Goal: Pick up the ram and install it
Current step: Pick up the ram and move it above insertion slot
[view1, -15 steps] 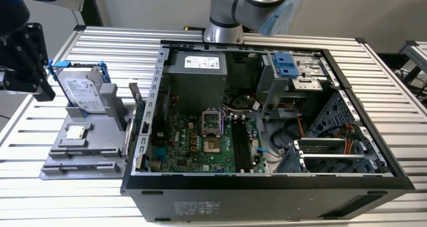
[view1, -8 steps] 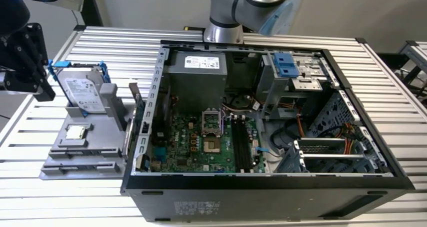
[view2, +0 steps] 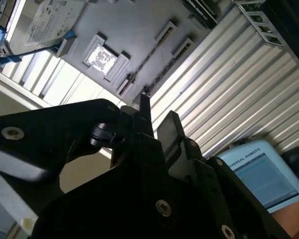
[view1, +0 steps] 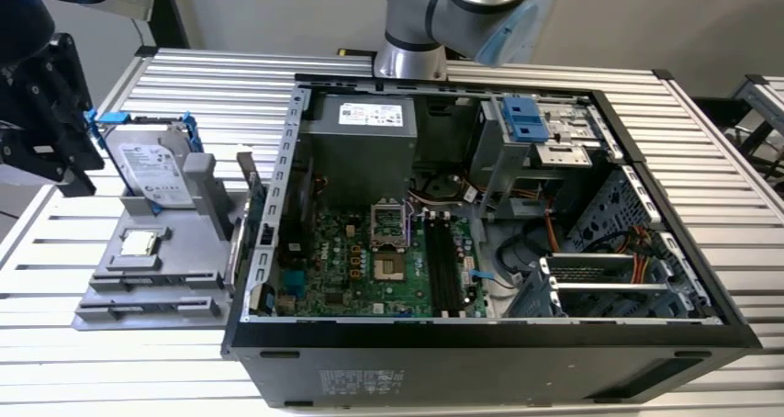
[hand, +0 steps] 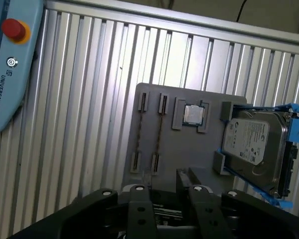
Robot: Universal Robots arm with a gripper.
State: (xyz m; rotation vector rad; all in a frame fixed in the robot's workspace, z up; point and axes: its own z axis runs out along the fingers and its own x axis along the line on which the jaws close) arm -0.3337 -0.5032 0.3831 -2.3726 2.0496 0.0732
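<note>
The ram (hand: 158, 133) is a thin dark stick standing on edge in a slot pair of the grey holder (hand: 189, 149), also seen in the second wrist view (view2: 148, 59). In the exterior view the ram (view1: 253, 201) stands at the holder's edge nearest the camera. My gripper (view1: 72, 171) hangs above the table at the exterior view's far left, beyond the hard drive and apart from the ram. Its black fingers (view2: 145, 107) stand a little apart with nothing between them. The motherboard's black slots (view1: 442, 263) lie inside the open case.
The grey holder (view1: 147, 298) also carries a silver hard drive in a blue frame (view1: 153, 164) and a small square chip (view1: 138, 242). The open case (view1: 490, 343) takes up the middle of the ribbed table. A blue teach pendant (hand: 5, 64) lies on the table.
</note>
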